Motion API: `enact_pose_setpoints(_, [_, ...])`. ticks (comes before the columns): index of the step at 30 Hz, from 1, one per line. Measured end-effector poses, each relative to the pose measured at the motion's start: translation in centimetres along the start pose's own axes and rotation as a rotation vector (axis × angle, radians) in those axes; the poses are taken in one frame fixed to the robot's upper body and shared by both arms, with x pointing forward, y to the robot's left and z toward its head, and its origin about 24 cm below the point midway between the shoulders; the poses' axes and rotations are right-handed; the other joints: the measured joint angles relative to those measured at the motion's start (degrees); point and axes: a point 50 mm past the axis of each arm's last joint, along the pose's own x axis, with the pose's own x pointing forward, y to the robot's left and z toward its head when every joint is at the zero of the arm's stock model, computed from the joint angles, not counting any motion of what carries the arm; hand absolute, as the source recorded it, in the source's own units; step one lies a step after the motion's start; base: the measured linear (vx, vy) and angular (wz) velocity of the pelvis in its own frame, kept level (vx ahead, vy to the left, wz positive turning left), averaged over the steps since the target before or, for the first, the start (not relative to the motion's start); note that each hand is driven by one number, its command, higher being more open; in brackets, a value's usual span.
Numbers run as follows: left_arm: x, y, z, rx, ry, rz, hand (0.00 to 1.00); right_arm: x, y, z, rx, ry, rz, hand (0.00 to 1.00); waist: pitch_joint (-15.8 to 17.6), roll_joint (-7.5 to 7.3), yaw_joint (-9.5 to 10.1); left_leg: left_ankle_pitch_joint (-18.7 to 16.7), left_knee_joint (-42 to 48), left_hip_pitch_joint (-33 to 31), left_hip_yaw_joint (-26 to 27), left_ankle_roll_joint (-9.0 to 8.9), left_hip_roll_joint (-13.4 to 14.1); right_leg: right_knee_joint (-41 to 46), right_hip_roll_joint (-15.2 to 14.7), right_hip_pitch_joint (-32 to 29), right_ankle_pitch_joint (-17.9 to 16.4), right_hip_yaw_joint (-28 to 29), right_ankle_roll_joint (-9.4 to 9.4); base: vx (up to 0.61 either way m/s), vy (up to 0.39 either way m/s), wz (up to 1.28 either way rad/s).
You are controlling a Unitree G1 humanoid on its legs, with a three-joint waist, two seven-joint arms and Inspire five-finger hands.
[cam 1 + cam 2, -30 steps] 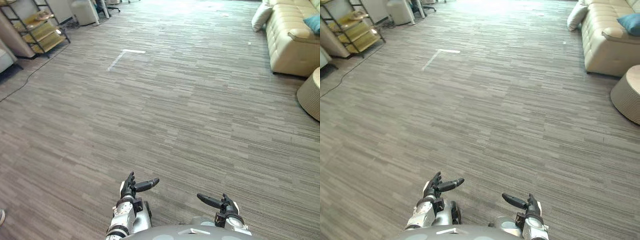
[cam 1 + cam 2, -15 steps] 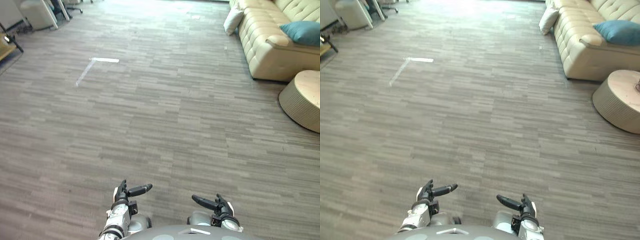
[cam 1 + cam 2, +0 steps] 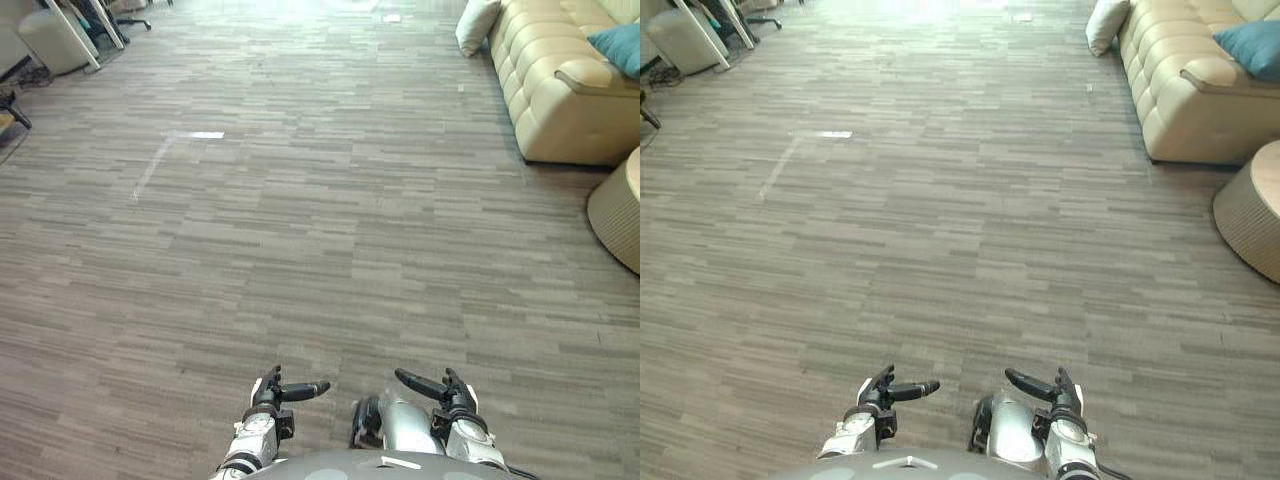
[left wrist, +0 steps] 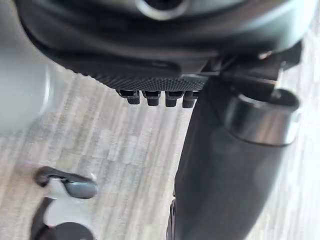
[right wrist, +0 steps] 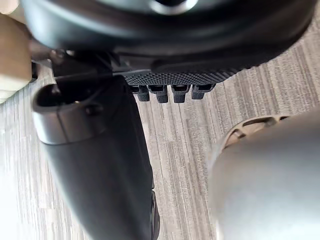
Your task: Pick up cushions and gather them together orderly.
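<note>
Both cushions sit far right. The teal cushion (image 3: pixel 620 46) lies on the cream sofa (image 3: pixel 560 100), and the white cushion (image 3: pixel 476 24) leans at the sofa's far end, on the floor (image 3: pixel 330 230). A round woven stool (image 3: pixel 622 205) stands near the sofa's near edge. Wide bare floor runs from the robot to the far wall, with a white tape mark (image 3: pixel 172 150) on the left. The left hand (image 3: pixel 272 394) and right hand (image 3: pixel 452 395) hang low and near, both released, thumbs pointing inward.
</note>
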Motion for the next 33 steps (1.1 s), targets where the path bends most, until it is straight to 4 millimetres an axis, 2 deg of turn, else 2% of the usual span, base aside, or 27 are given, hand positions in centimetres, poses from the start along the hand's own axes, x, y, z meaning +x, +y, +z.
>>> enact_pose_setpoints(1, [0.0, 0.1, 0.4, -0.006, -0.017, 0.004, 1.00, 0.0, 0.1, -0.4, -0.008, 0.016, 0.004, 1.00, -0.01, -0.38, 0.45, -1.89, -2.59, -3.10, 2.71, 3.54, 0.04, -2.89, 0.30, 3.20, 0.17, 0.51, 0.33, 0.28, -0.025, -0.21])
enact_pose_setpoints(2, [0.0, 0.1, 0.5, -0.011, -0.022, 0.005, 1.00, 0.0, 0.1, -0.4, -0.011, 0.019, 0.005, 1.00, 0.00, -0.41, 0.73, -2.55, -4.31, -4.19, 3.68, 4.77, 0.06, -3.88, 0.43, 4.41, 0.23, 0.83, 0.46, 0.36, -0.011, -0.35])
enact_pose_setpoints(3, [0.0, 0.1, 0.8, -0.024, -0.044, 0.004, 1.00, -0.1, 0.1, -0.6, -0.029, 0.025, 0.009, 1.00, 0.02, -0.36, 1.49, -3.90, -11.10, -6.58, 6.38, 7.17, 0.04, -6.36, 0.57, 7.03, 0.48, 1.90, 0.88, 0.38, 0.033, -0.40])
enact_pose_setpoints(5, [0.0, 0.1, 1.1, -0.031, -0.065, 0.008, 1.00, -0.1, 0.2, -0.6, -0.032, 0.024, 0.012, 1.00, 0.01, -0.36, 1.88, -3.99, -24.13, -8.82, 8.49, 7.49, -0.39, -9.33, 0.58, 9.99, 0.45, 3.59, 1.81, 0.40, 0.077, -0.50])
enact_pose_setpoints(8, [0.0, 0.2, 1.6, -0.034, -0.097, 0.007, 1.00, -0.2, 0.2, -0.9, -0.049, 0.032, 0.010, 1.00, -0.03, -0.41, 2.94, 0.43, -42.63, -11.00, 7.92, 7.13, -0.79, -12.08, 0.04, 14.05, -1.64, 7.99, 4.89, 0.52, 0.209, -0.71])
enact_pose_setpoints(9, [0.0, 0.2, 1.6, -0.034, -0.097, 0.007, 1.00, -0.2, 0.2, -1.1, -0.060, 0.035, 0.008, 1.00, -0.09, -0.49, 3.09, 1.24, -44.36, -10.94, 7.96, 7.14, -0.76, -12.24, -0.23, 14.96, -2.47, 8.95, 5.70, 0.42, 0.226, -0.68])
enact_pose_setpoints(10, [0.0, 0.2, 1.7, -0.034, -0.098, 0.009, 1.00, -0.3, 0.1, -1.5, -0.069, 0.047, 0.006, 1.00, -0.20, -0.75, 3.40, 3.93, -44.39, -10.86, 7.84, 8.19, -0.89, -12.51, -0.93, 16.65, -3.88, 10.51, 7.08, 0.59, 0.316, -0.86])
enact_pose_setpoints(11, [0.1, 0.4, 1.7, -0.033, -0.094, 0.018, 1.00, -0.6, 0.4, -2.4, -0.063, 0.081, 0.009, 1.00, -1.83, -1.99, 4.18, 8.50, -41.20, -11.13, 8.01, 10.57, -2.53, -12.80, -3.29, 18.11, -4.59, 12.97, 8.51, 0.62, 0.333, -0.76])
enact_pose_setpoints(12, [0.1, 0.3, 1.6, -0.036, -0.090, 0.017, 1.00, -0.7, 0.5, -2.6, -0.062, 0.086, 0.009, 1.00, -2.20, -2.30, 4.26, 9.38, -40.47, -11.28, 7.85, 11.22, -3.02, -12.29, -3.72, 18.00, -4.49, 13.63, 8.70, 0.66, 0.368, -0.61])
enact_pose_setpoints(13, [0.2, 0.7, 1.7, -0.024, -0.084, 0.028, 1.00, -0.9, 0.8, -3.1, -0.045, 0.100, 0.016, 1.00, -3.30, -4.73, 4.22, 6.69, -37.90, -10.81, 8.73, 12.08, -5.65, -6.26, -7.38, 15.66, -4.11, 15.03, 9.62, 0.65, 0.376, -0.15])
enact_pose_setpoints(14, [0.2, 0.8, 1.6, -0.020, -0.074, 0.031, 1.00, -1.0, 1.1, -3.3, -0.027, 0.107, 0.019, 1.00, -3.76, -5.84, 4.19, 4.52, -37.28, -9.84, 9.16, 12.30, -7.38, 2.51, -9.71, 12.20, -2.74, 16.06, 11.58, 0.64, 0.373, 0.00])
enact_pose_setpoints(15, [0.3, 0.9, 1.6, -0.015, -0.070, 0.033, 1.00, -1.0, 1.1, -3.3, -0.020, 0.106, 0.019, 1.00, -3.76, -6.26, 4.13, 3.58, -37.35, -8.84, 9.16, 12.75, -8.33, 8.24, -10.80, 10.06, -1.07, 16.87, 11.90, 0.73, 0.403, 0.32])
enact_pose_setpoints(16, [0.4, 0.9, 1.6, -0.001, -0.051, 0.038, 1.00, -1.0, 1.2, -3.1, -0.011, 0.100, 0.019, 1.00, -3.41, -6.91, 3.86, 1.28, -38.28, -5.57, 8.75, 13.48, -10.55, 22.08, -12.72, 4.60, 7.29, 18.77, 11.08, 0.70, 0.350, 0.42])
enact_pose_setpoints(17, [0.5, 1.2, 1.2, 0.006, -0.023, 0.052, 1.00, -0.9, 1.1, -2.7, -0.017, 0.081, 0.030, 1.00, -2.85, -6.83, 3.56, -0.56, -39.81, -1.40, 8.09, 14.11, -12.03, 32.63, -13.98, 0.33, 9.07, 19.61, 11.03, 0.69, 0.319, 0.37])
enact_pose_setpoints(18, [0.4, 1.3, 1.0, 0.007, -0.011, 0.060, 1.00, -0.8, 1.0, -2.4, -0.024, 0.067, 0.031, 1.00, -2.74, -6.61, 3.35, -1.43, -40.81, 1.09, 7.91, 14.12, -12.36, 36.45, -14.08, -1.66, 8.62, 19.60, 10.54, 0.45, 0.173, 0.15])
enact_pose_setpoints(20, [0.3, 1.7, 0.3, 0.010, 0.008, 0.075, 1.00, -0.6, 0.4, -1.7, -0.030, 0.028, 0.020, 1.00, -2.32, -4.56, 2.88, -2.74, -45.07, 8.33, 7.50, 14.12, -12.52, 40.68, -12.90, -7.79, 6.79, 17.49, 9.12, 0.50, 0.134, 0.04])
enact_pose_setpoints(21, [0.2, 1.8, -0.2, 0.019, 0.022, 0.076, 1.00, -0.6, 0.3, -1.2, -0.032, 0.004, 0.016, 1.00, -2.10, -3.91, 2.27, -2.73, -47.94, 12.43, 6.92, 14.11, -12.38, 38.48, -12.07, -11.05, 4.12, 14.27, 6.92, 0.64, 0.089, 0.29])
enact_pose_setpoints(22, [0.1, 1.9, -0.5, 0.038, 0.031, 0.072, 1.00, -0.5, 0.2, -0.8, -0.030, -0.010, 0.014, 1.00, -1.97, -3.63, 1.57, -2.74, -49.78, 15.31, 6.48, 14.11, -11.91, 34.25, -11.39, -13.44, 2.55, 11.05, 5.79, 0.63, 0.003, 0.37])
enact_pose_setpoints(23, [0.1, 1.9, -0.6, 0.044, 0.036, 0.069, 1.00, -0.5, 0.2, -0.7, -0.029, -0.014, 0.012, 1.00, -1.94, -3.63, 1.47, -2.74, -50.60, 16.50, 6.45, 14.12, -11.68, 31.82, -11.06, -14.64, 2.17, 9.68, 5.34, 0.52, -0.051, 0.41])
enact_pose_setpoints(24, [0.1, 1.7, -0.7, 0.050, 0.042, 0.063, 1.00, -0.4, 0.3, -0.3, -0.026, -0.029, 0.014, 1.00, -1.89, -3.59, 1.34, -3.03, -52.72, 19.24, 6.42, 13.94, -10.83, 23.87, -10.07, -17.79, 2.13, 6.74, 5.31, 0.42, -0.073, 0.30])
enact_pose_setpoints(26, [0.0, 1.6, -0.9, 0.051, 0.047, 0.060, 1.00, -0.3, 0.6, 0.1, -0.026, -0.039, 0.021, 1.00, -1.69, -3.66, 1.33, -4.10, -54.57, 21.65, 6.22, 12.72, -9.92, 12.19, -8.47, -19.58, 4.67, 5.07, 6.04, 0.47, -0.153, 0.38])
enact_pose_setpoints(27, [0.0, 1.4, -1.0, 0.067, 0.052, 0.047, 1.00, -0.3, 0.6, 0.3, -0.014, -0.037, 0.023, 1.00, -1.18, -3.96, 0.93, -5.75, -55.41, 24.73, 5.24, 10.81, -9.50, 6.76, -7.23, -18.85, 12.14, 5.30, 1.24, 0.65, -0.262, 0.30])
enact_pose_setpoints(28, [0.1, 1.1, -1.0, 0.070, 0.055, 0.034, 1.00, -0.1, 0.6, 0.6, -0.025, -0.040, 0.022, 1.00, -1.10, -2.77, 1.41, -5.96, -55.42, 25.44, 5.09, 10.82, -8.31, 7.85, -6.52, -18.27, 11.03, 4.48, 1.47, 0.65, -0.291, 0.19])
enact_pose_setpoints(29, [0.0, 0.7, -1.0, 0.070, 0.050, 0.017, 1.00, 0.0, 0.6, 0.9, -0.028, -0.047, 0.023, 1.00, -1.00, -2.59, 1.42, -5.18, -54.93, 25.15, 4.94, 10.70, -8.34, 9.13, -6.61, -18.54, 9.48, 4.64, 1.31, 0.54, -0.230, 0.12])
enact_pose_setpoints(30, [-0.1, -0.1, -1.2, 0.066, 0.056, -0.014, 1.00, 0.0, 0.4, 0.9, -0.015, -0.044, 0.013, 1.00, -0.84, -2.54, 0.62, -3.18, -53.89, 25.70, 4.92, 9.95, -8.56, 13.02, -7.97, -18.39, 5.04, 4.45, 1.28, 0.59, -0.262, 0.25])
enact_pose_setpoints(32, [-0.2, -0.8, -1.5, 0.070, 0.063, -0.036, 1.00, 0.0, 0.2, 0.9, -0.002, -0.042, 0.006, 1.00, -1.16, -1.95, 0.22, -1.93, -50.43, 25.70, 4.47, 8.58, -7.71, 15.13, -8.17, -17.08, 1.09, 3.86, 0.97, 0.49, -0.210, 0.24])
enact_pose_setpoints(33, [-0.2, -0.8, -1.5, 0.070, 0.067, -0.040, 1.00, 0.0, 0.3, 0.7, -0.003, -0.031, 0.006, 1.00, -1.40, -1.43, -0.26, -1.31, -41.37, 22.59, 2.57, 5.99, -5.62, 13.81, -7.26, -14.22, -0.50, 2.80, 1.30, 0.39, -0.171, 0.21])
